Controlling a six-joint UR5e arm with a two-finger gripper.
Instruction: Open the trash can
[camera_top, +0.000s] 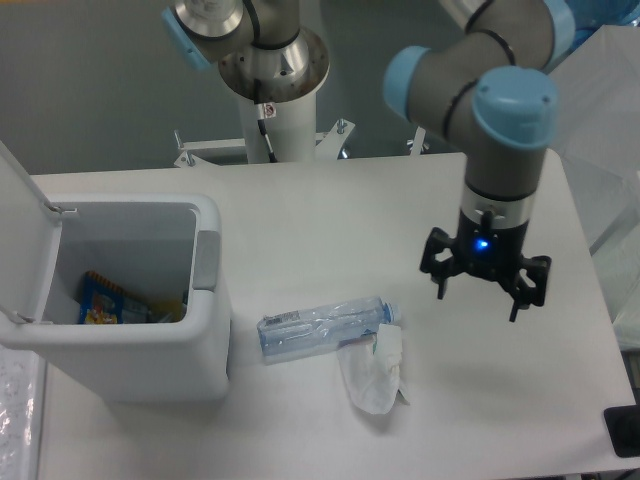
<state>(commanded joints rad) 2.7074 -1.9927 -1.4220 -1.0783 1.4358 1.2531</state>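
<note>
White trash can (140, 330): lid up | gripper (484, 287) fingers spread, holding nothing

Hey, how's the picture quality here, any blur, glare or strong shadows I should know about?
Fixed camera view: lighting is even and soft; the large white plastic trash can throws only a faint shadow on the white table. The whole frame is slightly soft. The clear plastic bottle shows mild highlights. A blue light glows above the black two-finger gripper, whose fingers look spread.
</note>
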